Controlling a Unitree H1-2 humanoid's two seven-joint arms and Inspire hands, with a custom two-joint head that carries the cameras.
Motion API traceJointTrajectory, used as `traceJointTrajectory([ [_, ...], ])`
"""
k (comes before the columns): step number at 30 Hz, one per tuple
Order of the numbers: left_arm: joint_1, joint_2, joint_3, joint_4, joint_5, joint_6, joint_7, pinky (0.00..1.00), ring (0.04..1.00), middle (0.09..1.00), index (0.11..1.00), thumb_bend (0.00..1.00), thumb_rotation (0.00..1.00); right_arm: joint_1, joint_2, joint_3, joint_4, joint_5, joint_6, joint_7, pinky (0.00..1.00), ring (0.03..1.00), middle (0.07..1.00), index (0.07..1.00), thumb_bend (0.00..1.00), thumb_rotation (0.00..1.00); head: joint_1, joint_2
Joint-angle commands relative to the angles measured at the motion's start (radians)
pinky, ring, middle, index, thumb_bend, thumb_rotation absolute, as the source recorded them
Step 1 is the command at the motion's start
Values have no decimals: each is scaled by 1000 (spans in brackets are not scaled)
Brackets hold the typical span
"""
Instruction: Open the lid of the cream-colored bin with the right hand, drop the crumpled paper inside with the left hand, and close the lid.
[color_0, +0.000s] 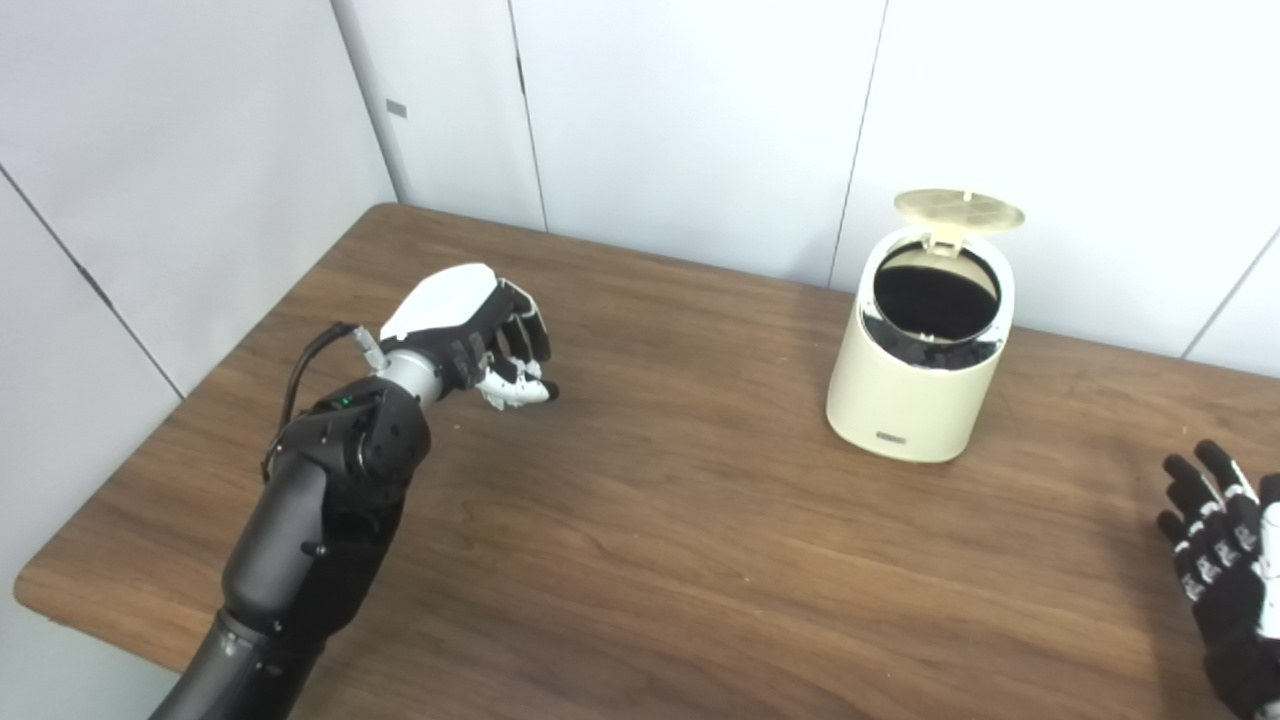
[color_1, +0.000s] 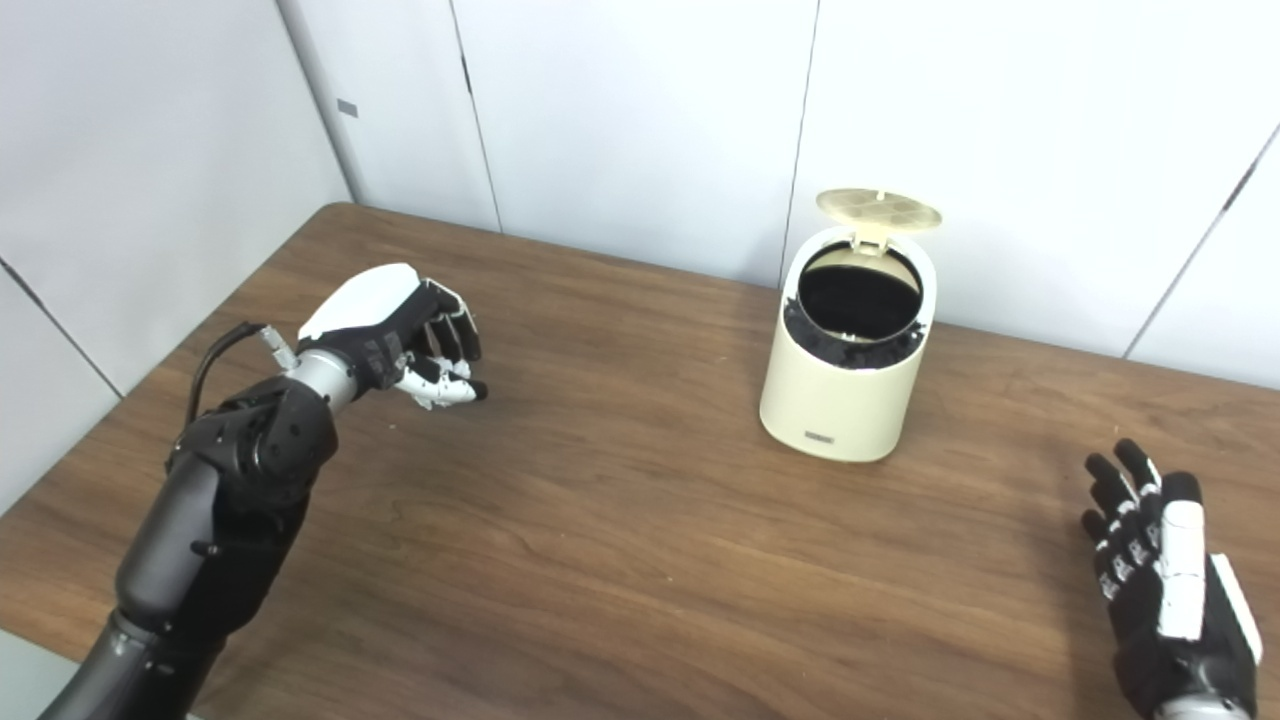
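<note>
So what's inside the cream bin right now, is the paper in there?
The lid stands open. Inside the cream bin only a dark liner shows; its depth is too dark to tell whether paper lies there. No paper shows on the table, but the left robot hand holds the crumpled paper.

There is one table (color_1: 620, 560), brown and wood-grained, and on it stands one cream-colored bin (color_1: 848, 385) with one lid (color_1: 879, 208), hinged up at the back. Two hands are in view: one left hand (color_1: 400, 335) with its fingers curled, and one right hand (color_1: 1160, 585) with its fingers spread apart. Crumpled paper can be made out in the left hand, and the count of loose things on the table is the bin alone.
</note>
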Motion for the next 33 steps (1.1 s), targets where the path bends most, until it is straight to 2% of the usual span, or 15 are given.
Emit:
traceJointTrajectory([
  [1,-47,22,5,-39,4,-4,31,428,404,492,495,501,0,-23,-4,-6,-16,1,-53,5,1000,992,937,960,507,1000,-2,1],
  [3,-49,19,1,-45,-8,-10,48,420,398,503,494,499,0,-22,-1,-7,-17,5,-51,5,1000,983,931,957,510,1000,-5,0],
  [6,-55,11,-10,-55,7,-4,48,342,399,501,484,475,0,-24,1,-5,-11,5,-58,6,1000,982,929,958,496,1000,-18,-6],
  [8,-64,3,-21,-69,4,-9,59,330,400,500,485,473,0,-25,1,-4,-6,4,-62,7,1000,988,935,960,494,1000,-21,-8],
  [13,-96,-23,-44,-89,-17,-30,89,295,385,478,532,467,0,-30,-1,-3,27,0,-100,12,1000,994,948,975,475,1000,-45,-23],
  [20,-174,-49,-107,-75,-33,-51,95,304,372,444,530,464,0,-30,3,3,91,17,-168,28,1000,998,955,979,480,1000,-107,-46],
  [24,-221,-66,-146,-62,-43,-71,106,336,384,463,511,470,0,-25,-1,11,120,9,-212,37,1000,1000,957,993,494,1000,-134,-61],
  [28,-255,-84,-176,-45,-52,-86,111,370,418,485,478,475,0,-20,1,20,128,-3,-235,32,1000,1000,949,986,502,1000,-156,-68],
  [33,-285,-104,-201,-20,-56,-108,127,342,403,468,499,473,0,-20,12,24,142,-15,-254,19,1000,995,939,973,504,1000,-202,-79],
])
